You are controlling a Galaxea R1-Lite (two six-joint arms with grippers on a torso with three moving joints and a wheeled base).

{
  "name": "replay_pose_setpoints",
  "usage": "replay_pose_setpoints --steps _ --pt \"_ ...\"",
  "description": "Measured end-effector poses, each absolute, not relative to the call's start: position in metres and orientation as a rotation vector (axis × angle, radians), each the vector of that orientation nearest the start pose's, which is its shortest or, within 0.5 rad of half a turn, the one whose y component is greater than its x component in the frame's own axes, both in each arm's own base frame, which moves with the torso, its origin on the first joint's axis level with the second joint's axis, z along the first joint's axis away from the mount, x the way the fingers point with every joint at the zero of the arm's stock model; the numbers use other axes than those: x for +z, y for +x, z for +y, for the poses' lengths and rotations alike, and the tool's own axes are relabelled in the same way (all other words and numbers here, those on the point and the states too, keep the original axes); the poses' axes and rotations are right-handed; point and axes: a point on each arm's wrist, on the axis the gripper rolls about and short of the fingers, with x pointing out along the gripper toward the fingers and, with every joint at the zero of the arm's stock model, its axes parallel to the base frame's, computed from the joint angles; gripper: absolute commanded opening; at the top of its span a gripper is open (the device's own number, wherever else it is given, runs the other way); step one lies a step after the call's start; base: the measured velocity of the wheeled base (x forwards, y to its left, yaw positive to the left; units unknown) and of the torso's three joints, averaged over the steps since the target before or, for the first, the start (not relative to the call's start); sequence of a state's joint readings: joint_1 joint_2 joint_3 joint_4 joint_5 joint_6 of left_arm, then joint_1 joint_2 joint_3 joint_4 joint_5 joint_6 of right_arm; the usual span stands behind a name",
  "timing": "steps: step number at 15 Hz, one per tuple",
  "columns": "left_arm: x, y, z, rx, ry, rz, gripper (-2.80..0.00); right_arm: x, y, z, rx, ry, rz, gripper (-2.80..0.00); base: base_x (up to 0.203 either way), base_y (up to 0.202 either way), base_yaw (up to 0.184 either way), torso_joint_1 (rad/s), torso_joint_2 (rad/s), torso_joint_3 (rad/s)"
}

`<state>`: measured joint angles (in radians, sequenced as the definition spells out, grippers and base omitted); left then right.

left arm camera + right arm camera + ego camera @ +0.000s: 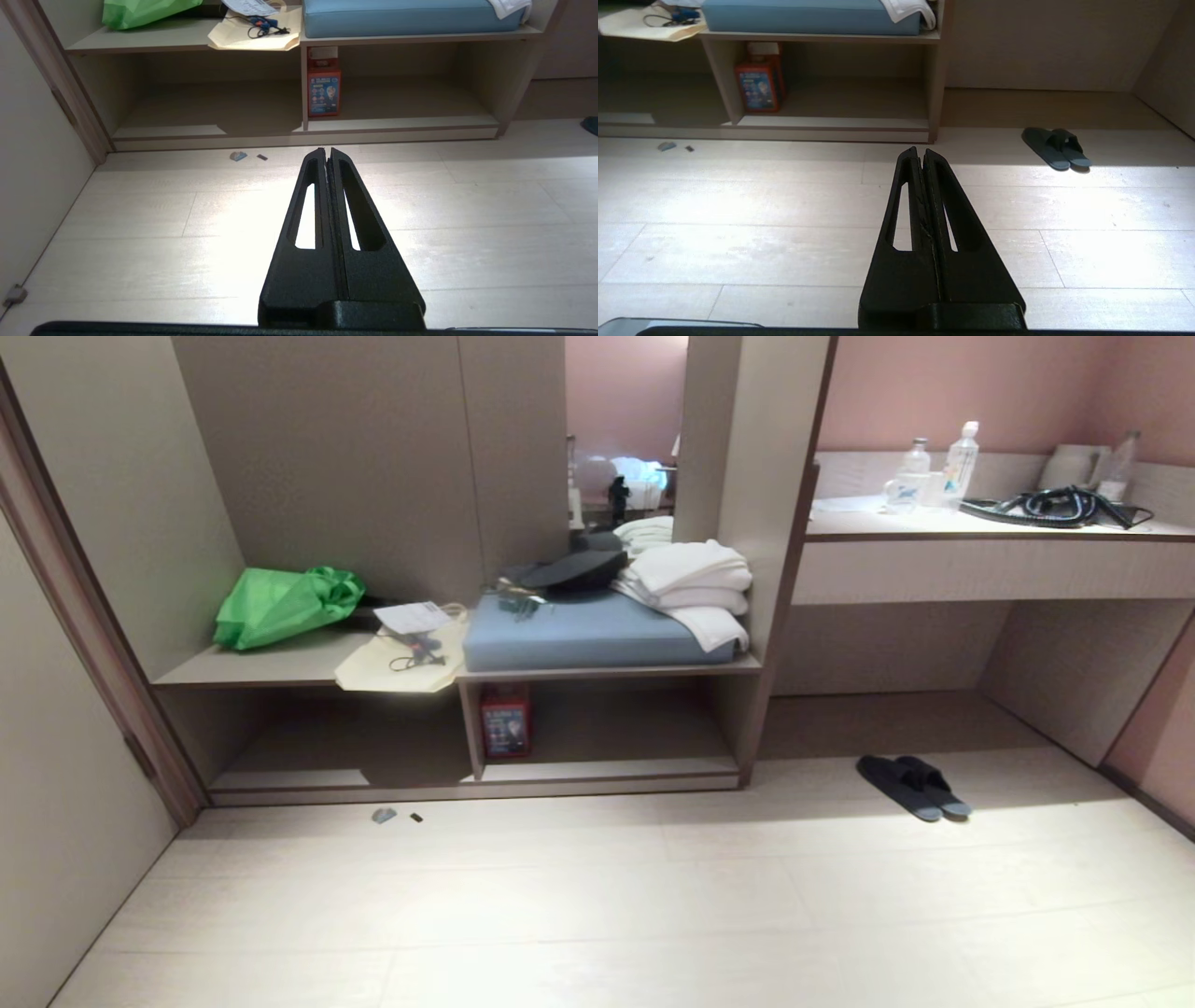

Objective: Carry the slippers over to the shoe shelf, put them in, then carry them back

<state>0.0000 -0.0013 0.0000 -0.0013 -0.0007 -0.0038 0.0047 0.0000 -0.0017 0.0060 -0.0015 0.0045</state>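
Head view: we are seeing the slippers [913, 787] lying side by side on the floor [597, 896], right of the shoe shelf [485, 728]; neither pincer is showing.
Left wrist view: our left gripper [327, 151] is hanging narrow, fingers pressed together, empty; the shelf is lying ahead.
Right wrist view: our right gripper [920, 151] is sitting pinched together, empty; the slippers are lying ahead, side by side, to its right.

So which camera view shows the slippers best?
The right wrist view: the slippers lie whole and largest there, side by side on the floor. The head view shows them smaller; the left wrist view shows only a dark edge.
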Motion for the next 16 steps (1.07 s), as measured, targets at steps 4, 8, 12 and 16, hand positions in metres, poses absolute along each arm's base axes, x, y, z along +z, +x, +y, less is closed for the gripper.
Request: replay_pose_setpoints --steps 4,8,12,16 --pt "0.0756 -0.0229 0.0000 0.000 -0.004 -0.003 -2.80 0.0754 -0.0229 -0.0001 0.002 0.004 0.004 -2.80 -0.193 0.000 0.001 0.002 0.00 0.003" --pt "0.0755 -0.0229 0.0000 0.000 -0.004 -0.002 -2.80 0.0754 -0.0229 -0.0001 0.002 0.005 0.004 -2.80 -0.196 0.000 0.001 0.002 0.00 0.000" --pt "0.0756 -0.0229 0.0000 0.000 -0.004 -0.003 -2.80 0.0753 -0.0229 -0.0001 0.003 0.005 0.004 -2.80 -0.195 0.000 0.000 0.001 0.00 0.002" --pt "0.0756 -0.0229 0.0000 0.000 -0.004 -0.003 -2.80 0.0753 -0.0229 -0.0001 0.002 0.005 0.004 -2.80 -0.196 0.000 0.002 0.005 0.00 0.002"
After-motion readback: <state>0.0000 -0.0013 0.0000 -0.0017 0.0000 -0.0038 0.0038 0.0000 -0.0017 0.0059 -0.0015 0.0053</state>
